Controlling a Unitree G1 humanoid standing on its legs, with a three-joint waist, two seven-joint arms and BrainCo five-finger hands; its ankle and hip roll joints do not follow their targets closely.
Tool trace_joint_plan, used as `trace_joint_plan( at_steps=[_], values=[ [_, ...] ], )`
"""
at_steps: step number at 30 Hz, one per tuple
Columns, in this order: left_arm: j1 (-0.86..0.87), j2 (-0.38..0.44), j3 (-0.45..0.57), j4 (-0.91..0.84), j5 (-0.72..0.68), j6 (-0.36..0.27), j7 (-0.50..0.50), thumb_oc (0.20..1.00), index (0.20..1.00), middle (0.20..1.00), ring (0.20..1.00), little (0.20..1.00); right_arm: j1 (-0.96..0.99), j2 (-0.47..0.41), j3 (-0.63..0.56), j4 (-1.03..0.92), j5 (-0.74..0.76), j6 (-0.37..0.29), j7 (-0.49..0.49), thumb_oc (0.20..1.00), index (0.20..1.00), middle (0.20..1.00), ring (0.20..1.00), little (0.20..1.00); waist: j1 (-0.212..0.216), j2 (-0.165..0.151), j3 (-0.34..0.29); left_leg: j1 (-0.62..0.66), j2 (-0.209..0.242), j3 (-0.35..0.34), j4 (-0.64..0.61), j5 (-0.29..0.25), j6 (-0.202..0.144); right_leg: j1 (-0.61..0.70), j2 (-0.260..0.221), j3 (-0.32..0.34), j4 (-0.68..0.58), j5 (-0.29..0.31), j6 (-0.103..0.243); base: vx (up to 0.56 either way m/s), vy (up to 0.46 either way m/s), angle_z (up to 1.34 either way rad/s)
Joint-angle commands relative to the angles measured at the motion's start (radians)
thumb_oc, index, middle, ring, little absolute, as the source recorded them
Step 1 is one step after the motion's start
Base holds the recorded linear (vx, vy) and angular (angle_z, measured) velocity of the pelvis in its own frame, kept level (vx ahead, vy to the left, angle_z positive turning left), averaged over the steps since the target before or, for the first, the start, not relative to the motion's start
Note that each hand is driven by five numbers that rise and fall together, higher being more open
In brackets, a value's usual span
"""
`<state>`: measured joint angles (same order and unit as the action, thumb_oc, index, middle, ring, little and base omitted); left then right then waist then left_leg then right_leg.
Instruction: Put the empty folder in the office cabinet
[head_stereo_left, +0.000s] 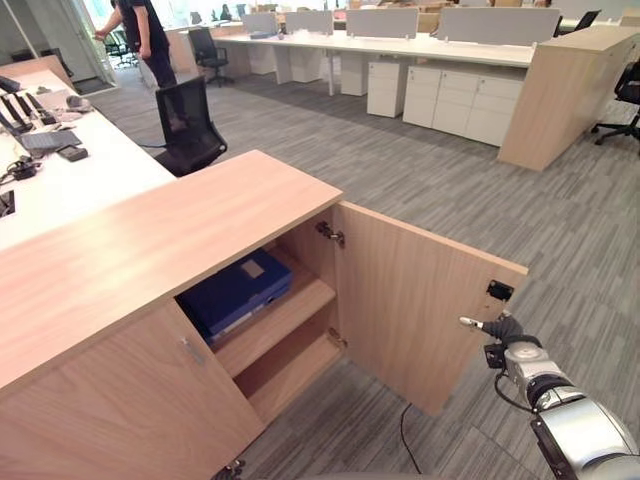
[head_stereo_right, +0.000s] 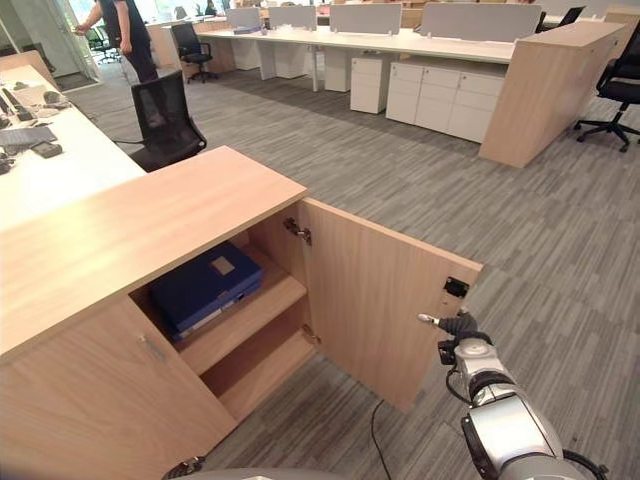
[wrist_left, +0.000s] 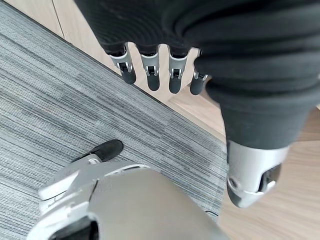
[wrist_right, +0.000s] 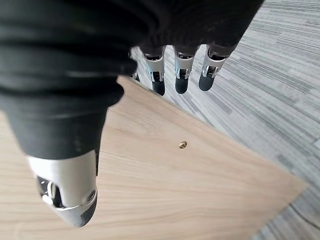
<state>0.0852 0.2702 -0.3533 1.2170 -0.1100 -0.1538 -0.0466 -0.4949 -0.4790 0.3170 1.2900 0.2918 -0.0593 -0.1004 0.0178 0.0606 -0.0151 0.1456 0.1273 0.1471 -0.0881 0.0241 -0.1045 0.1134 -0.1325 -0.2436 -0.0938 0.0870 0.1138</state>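
Observation:
A blue folder (head_stereo_left: 235, 293) lies flat on the upper shelf inside the wooden office cabinet (head_stereo_left: 150, 240). The cabinet's right door (head_stereo_left: 410, 300) stands swung wide open. My right hand (head_stereo_left: 503, 330) is at the door's outer edge, near its top corner, with fingers (wrist_right: 182, 75) straight and holding nothing; the door panel (wrist_right: 175, 175) lies just past them. My left hand (wrist_left: 150, 70) hangs low beside the cabinet's front over the carpet, fingers relaxed and empty.
A black office chair (head_stereo_left: 190, 125) stands behind the cabinet. A white desk (head_stereo_left: 70, 180) with keyboards runs along the left. A person (head_stereo_left: 145, 35) stands at the far back left. White drawer units (head_stereo_left: 460, 100) and a wooden partition (head_stereo_left: 565, 90) line the back.

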Motion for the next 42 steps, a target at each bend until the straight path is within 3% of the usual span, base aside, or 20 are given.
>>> trace_joint_plan(
  at_steps=[1, 10, 11, 13, 17, 24, 29, 31, 33, 34, 35, 36, 37, 38, 40, 42],
  values=[
    [-0.058, 0.019, -0.026, 0.035, 0.009, -0.015, 0.015, 1.0, 1.0, 1.0, 1.0, 1.0, -0.079, 0.103, 0.072, -0.019, -0.063, -0.038, 0.052, 1.0, 1.0, 1.0, 1.0, 1.0, 0.022, -0.063, 0.009, -0.035, -0.014, -0.021, 0.008, 0.019, -0.022, 0.039, -0.029, -0.001, 0.019, -0.102, 0.072, 0.0, 0.0, 0.0],
    [-0.066, 0.018, -0.025, 0.037, 0.028, -0.016, 0.022, 1.0, 1.0, 1.0, 1.0, 1.0, -0.044, 0.144, 0.091, -0.103, -0.044, -0.05, 0.064, 1.0, 1.0, 1.0, 1.0, 1.0, 0.022, -0.062, 0.011, -0.037, -0.019, -0.016, 0.007, 0.018, -0.02, 0.035, -0.035, 0.002, 0.015, -0.096, 0.074, 0.0, 0.002, 0.0],
    [-0.072, 0.02, -0.006, 0.037, 0.03, -0.015, 0.031, 1.0, 1.0, 1.0, 1.0, 1.0, 0.004, 0.146, 0.113, -0.252, -0.016, -0.066, 0.086, 1.0, 1.0, 1.0, 1.0, 1.0, 0.011, -0.064, 0.019, -0.044, -0.018, -0.015, 0.007, 0.021, -0.023, 0.024, -0.035, 0.009, 0.014, -0.092, 0.075, -0.04, 0.017, -0.03],
    [-0.072, 0.02, 0.003, 0.035, 0.032, -0.015, 0.033, 1.0, 1.0, 1.0, 1.0, 1.0, 0.03, 0.138, 0.123, -0.319, -0.017, -0.069, 0.093, 1.0, 1.0, 1.0, 1.0, 1.0, 0.007, -0.064, 0.02, -0.047, -0.018, -0.015, 0.006, 0.022, -0.023, 0.02, -0.035, 0.011, 0.014, -0.091, 0.074, -0.02, 0.008, -0.01],
    [-0.07, 0.024, 0.074, 0.034, 0.03, -0.014, 0.046, 1.0, 1.0, 1.0, 1.0, 1.0, 0.261, 0.087, 0.12, -0.676, -0.009, -0.103, 0.159, 1.0, 1.0, 1.0, 1.0, 1.0, -0.016, -0.071, 0.027, -0.059, -0.015, -0.025, 0.003, 0.027, -0.028, 0.01, -0.033, 0.02, 0.014, -0.095, 0.071, -0.01, -0.004, 0.03],
    [-0.06, 0.033, 0.099, 0.04, 0.083, -0.017, 0.034, 1.0, 1.0, 1.0, 1.0, 1.0, 0.408, 0.064, 0.19, -0.878, -0.071, -0.111, 0.238, 1.0, 1.0, 1.0, 1.0, 1.0, -0.011, -0.071, 0.029, -0.082, -0.011, -0.062, 0.001, 0.037, -0.038, 0.009, -0.031, 0.009, 0.012, -0.106, 0.066, -0.02, -0.023, 0.18],
    [-0.057, 0.043, 0.097, 0.039, 0.094, -0.013, 0.04, 1.0, 1.0, 1.0, 1.0, 1.0, 0.345, 0.106, 0.298, -0.922, -0.075, -0.11, 0.268, 1.0, 1.0, 1.0, 1.0, 1.0, 0.018, -0.068, 0.039, -0.107, -0.007, -0.095, 0.002, 0.055, -0.05, 0.009, -0.024, -0.006, 0.01, -0.114, 0.059, -0.04, -0.031, 0.22],
    [-0.069, 0.048, 0.087, 0.04, 0.088, -0.009, 0.05, 1.0, 1.0, 1.0, 1.0, 1.0, 0.244, 0.166, 0.369, -0.913, -0.04, -0.108, 0.263, 1.0, 1.0, 1.0, 1.0, 1.0, 0.056, -0.061, 0.06, -0.154, -0.005, -0.13, 0.007, 0.089, -0.072, 0.0, -0.016, -0.036, 0.007, -0.119, 0.053, -0.14, -0.062, 0.51],
    [-0.071, 0.051, 0.089, 0.04, 0.085, -0.008, 0.053, 1.0, 1.0, 1.0, 1.0, 1.0, 0.212, 0.189, 0.387, -0.897, -0.038, -0.112, 0.256, 1.0, 1.0, 1.0, 1.0, 1.0, 0.061, -0.061, 0.061, -0.165, -0.002, -0.141, 0.009, 0.089, -0.077, -0.003, -0.015, -0.049, 0.007, -0.119, 0.052, -0.09, -0.041, 0.62],
    [-0.078, 0.053, 0.092, 0.037, 0.07, -0.006, 0.067, 1.0, 1.0, 1.0, 1.0, 1.0, 0.154, 0.218, 0.413, -0.881, -0.029, -0.114, 0.239, 1.0, 1.0, 1.0, 1.0, 1.0, 0.086, -0.062, 0.084, -0.193, 0.009, -0.137, 0.052, 0.096, -0.085, -0.002, -0.018, -0.07, 0.007, -0.118, 0.052, -0.13, -0.021, 0.67],
    [-0.095, 0.051, 0.09, 0.036, 0.064, -0.003, 0.074, 1.0, 1.0, 1.0, 1.0, 1.0, 0.124, 0.224, 0.416, -0.866, -0.017, -0.121, 0.224, 1.0, 1.0, 1.0, 1.0, 1.0, 0.088, -0.071, 0.106, -0.234, 0.021, -0.108, 0.123, 0.086, -0.089, -0.001, -0.03, -0.096, 0.007, -0.114, 0.051, -0.23, 0.004, 0.66],
    [-0.116, 0.037, 0.079, 0.025, 0.064, 0.004, 0.08, 1.0, 1.0, 1.0, 1.0, 1.0, 0.082, 0.241, 0.421, -0.841, 0.005, -0.115, 0.199, 1.0, 1.0, 1.0, 1.0, 1.0, 0.076, -0.084, 0.122, -0.242, 0.084, 0.07, 0.209, 0.062, -0.068, 0.001, -0.056, -0.158, 0.014, -0.113, 0.044, -0.19, 0.025, 0.84],
    [-0.117, 0.037, 0.079, 0.025, 0.064, 0.004, 0.08, 1.0, 1.0, 1.0, 1.0, 1.0, 0.08, 0.241, 0.421, -0.84, 0.005, -0.116, 0.199, 1.0, 1.0, 1.0, 1.0, 1.0, 0.077, -0.084, 0.121, -0.247, 0.084, 0.071, 0.211, 0.064, -0.066, -0.003, -0.057, -0.157, 0.013, -0.109, 0.044, -0.13, 0.023, 1.42],
    [-0.116, 0.034, 0.074, 0.017, 0.066, 0.006, 0.079, 1.0, 1.0, 1.0, 1.0, 1.0, 0.06, 0.251, 0.423, -0.823, 0.008, -0.109, 0.191, 1.0, 1.0, 1.0, 1.0, 1.0, 0.073, -0.086, 0.121, -0.234, 0.116, 0.147, 0.243, 0.049, -0.061, 0.002, -0.059, -0.178, 0.015, -0.114, 0.039, -0.04, 0.016, 1.79],
    [-0.102, 0.035, 0.054, 0.003, 0.086, 0.005, 0.07, 1.0, 1.0, 1.0, 1.0, 1.0, 0.03, 0.241, 0.395, -0.792, -0.016, -0.101, 0.172, 1.0, 1.0, 1.0, 1.0, 1.0, 0.066, -0.082, 0.1, -0.199, 0.132, 0.217, 0.251, 0.028, -0.059, 0.018, -0.059, -0.224, 0.018, -0.122, 0.03, 0.02, 0.094, 1.08],
    [-0.072, 0.036, 0.036, -0.002, 0.097, 0.006, 0.057, 1.0, 1.0, 1.0, 1.0, 1.0, -0.007, 0.241, 0.307, -0.69, 0.002, -0.091, 0.123, 1.0, 1.0, 1.0, 1.0, 1.0, 0.084, -0.073, 0.07, -0.18, 0.095, 0.2, 0.203, 0.016, -0.047, 0.048, -0.064, -0.267, 0.029, -0.113, 0.031, 0.12, 0.154, 0.79]
  ],
)
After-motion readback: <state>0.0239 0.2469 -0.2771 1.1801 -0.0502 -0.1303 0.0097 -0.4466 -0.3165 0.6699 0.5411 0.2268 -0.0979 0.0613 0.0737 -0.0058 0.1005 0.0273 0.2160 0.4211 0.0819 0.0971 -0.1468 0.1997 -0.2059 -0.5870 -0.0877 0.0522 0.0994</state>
